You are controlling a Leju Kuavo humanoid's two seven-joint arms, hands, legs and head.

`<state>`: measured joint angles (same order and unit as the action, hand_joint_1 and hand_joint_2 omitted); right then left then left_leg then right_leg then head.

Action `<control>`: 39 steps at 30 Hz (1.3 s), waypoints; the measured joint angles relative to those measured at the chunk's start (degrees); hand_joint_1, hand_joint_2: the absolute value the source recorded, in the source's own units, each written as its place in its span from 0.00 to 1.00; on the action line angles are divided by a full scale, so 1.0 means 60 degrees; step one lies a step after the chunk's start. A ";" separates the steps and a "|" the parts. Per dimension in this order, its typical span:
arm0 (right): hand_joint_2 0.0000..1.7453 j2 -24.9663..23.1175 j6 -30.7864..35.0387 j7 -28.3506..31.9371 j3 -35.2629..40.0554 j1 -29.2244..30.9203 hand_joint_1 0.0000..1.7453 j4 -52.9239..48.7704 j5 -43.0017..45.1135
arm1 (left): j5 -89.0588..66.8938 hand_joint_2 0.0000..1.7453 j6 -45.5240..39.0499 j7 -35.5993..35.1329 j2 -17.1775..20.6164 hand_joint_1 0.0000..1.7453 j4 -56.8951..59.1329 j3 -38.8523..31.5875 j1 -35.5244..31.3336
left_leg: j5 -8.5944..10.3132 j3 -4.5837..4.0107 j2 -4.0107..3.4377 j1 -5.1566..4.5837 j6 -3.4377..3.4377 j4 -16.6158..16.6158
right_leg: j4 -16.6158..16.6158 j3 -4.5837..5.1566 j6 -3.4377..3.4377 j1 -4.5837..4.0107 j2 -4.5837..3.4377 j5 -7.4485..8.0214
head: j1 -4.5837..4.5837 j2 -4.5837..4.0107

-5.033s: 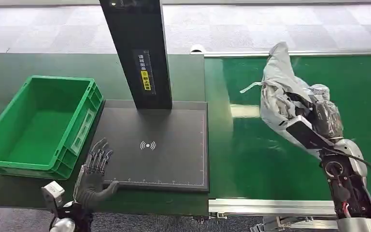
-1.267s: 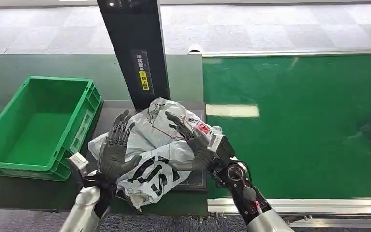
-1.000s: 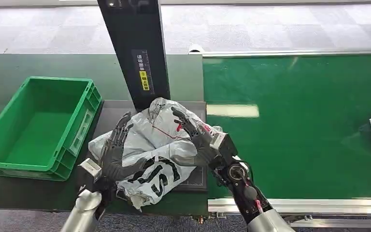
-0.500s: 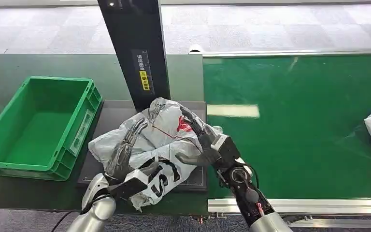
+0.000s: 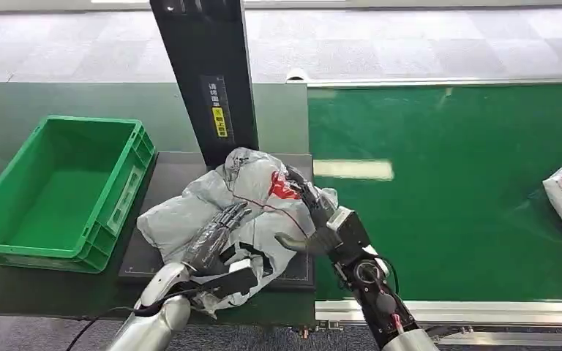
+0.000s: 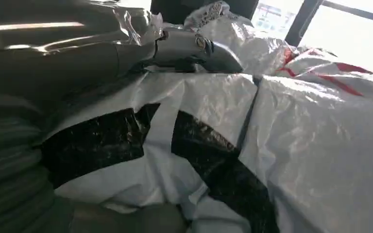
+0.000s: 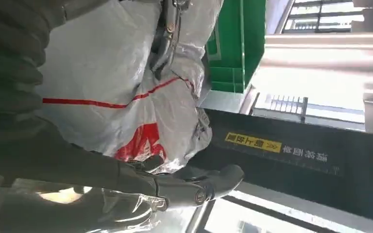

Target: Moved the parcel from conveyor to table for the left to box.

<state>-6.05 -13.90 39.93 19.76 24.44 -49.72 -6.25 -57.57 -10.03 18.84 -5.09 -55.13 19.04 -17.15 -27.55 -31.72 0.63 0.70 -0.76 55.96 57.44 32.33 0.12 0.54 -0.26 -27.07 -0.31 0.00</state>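
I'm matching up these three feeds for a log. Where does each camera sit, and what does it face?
Head view: high on the body, looking down at the parcel, green box and conveyor; both arms show.
Left wrist view: behind the left hand, against the parcel.
Right wrist view: behind the right hand, facing parcel, box and black post.
All three share the parcel.

Crinkled glossy plastic parcel [image 5: 241, 197] beside smooth plastic crate [image 5: 15, 234]
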 measured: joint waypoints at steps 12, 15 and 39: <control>1.00 -0.0066 0.0105 -0.0244 -0.0799 -0.0347 0.00 -0.0018 0.0360 | 0.0481 0.00 -0.1035 0.0860 -0.0022 1.00 0.0100 0.0025 0.0030 | 0.0000 0.0019 0.0000 0.0000 0.0000 0.0001 | -0.0001 -0.0015 0.0000 -0.0001 0.0000 0.0000 | -0.0004 0.0000; 1.00 -0.0080 0.0105 -0.0262 -0.0853 -0.0383 0.00 -0.0033 0.0364 | 0.0488 0.00 -0.1162 0.0886 -0.0044 1.00 0.0100 0.0026 0.0032 | -0.0001 0.0015 0.0000 0.0000 0.0000 0.0000 | -0.0001 -0.0009 0.0000 -0.0001 -0.0001 0.0000 | -0.0004 0.0000; 1.00 -0.0113 0.0215 -0.0528 -0.1316 -0.0651 0.00 -0.0299 0.0477 | 0.2217 0.00 -0.4395 0.2170 -0.0244 1.00 -0.0898 -0.0094 0.0577 | -0.0001 0.0006 0.0000 0.0000 0.0000 0.0000 | -0.0001 -0.0002 0.0000 0.0000 -0.0001 0.0000 | 0.0000 0.0000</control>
<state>-6.73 -12.61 36.76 11.87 20.54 -51.52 -3.39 -44.27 -36.40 31.86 -6.56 -60.52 18.47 -13.69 -27.55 -31.69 0.63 0.70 -0.76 55.96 57.44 32.32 0.12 0.53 -0.27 -27.07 -0.31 0.00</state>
